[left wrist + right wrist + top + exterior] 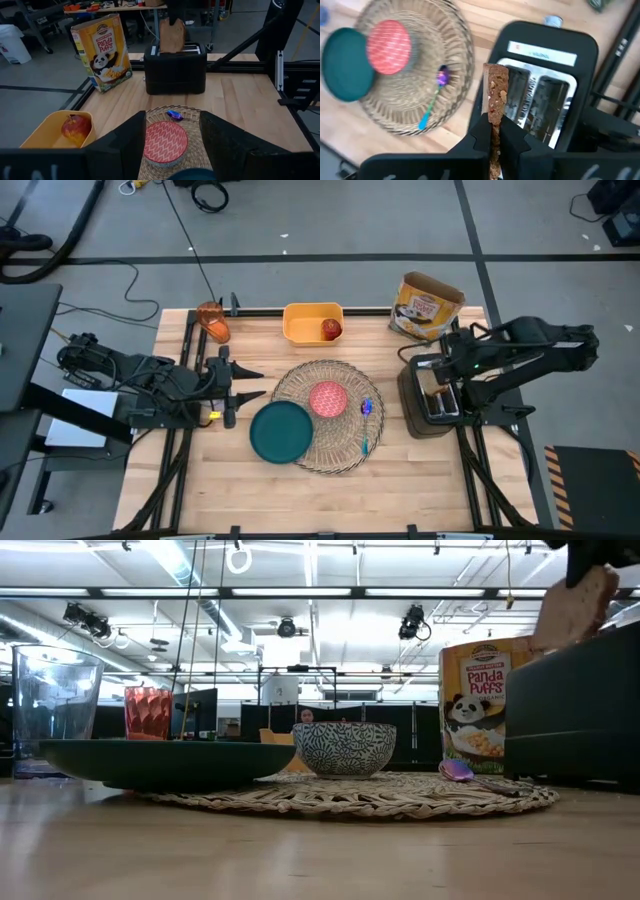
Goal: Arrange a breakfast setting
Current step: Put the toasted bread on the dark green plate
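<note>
The round straw placemat (pixel 325 442) lies mid-table. The pink bowl (pixel 328 398) and the small blue utensil (pixel 365 425) rest on it, and the teal plate (pixel 281 430) overlaps its left edge. The red apple (pixel 331 330) lies in the yellow tub (pixel 305 320). The orange cup (pixel 212 320) is at the far left. My right gripper (pixel 495 137) is above the black toaster (pixel 432 402), shut on the toast slice (pixel 495 95). My left gripper (pixel 172 127) is open and empty at the table's left, facing the bowl (pixel 165 142). My right gripper pinches the toast slice's two flat faces at its upper end (pixel 494 125) between the two fingers. It comes from above, pointing down. The slice hangs upright below the fingers, and its lower end (pixel 172 49) is at the mouth of the toaster's slot.
A Panda Puffs cereal box (pixel 428 305) stands at the far right behind the toaster. A clear glass (pixel 55 700) shows at the left in the low view. Bare wood lies along the near edge (pixel 320 500).
</note>
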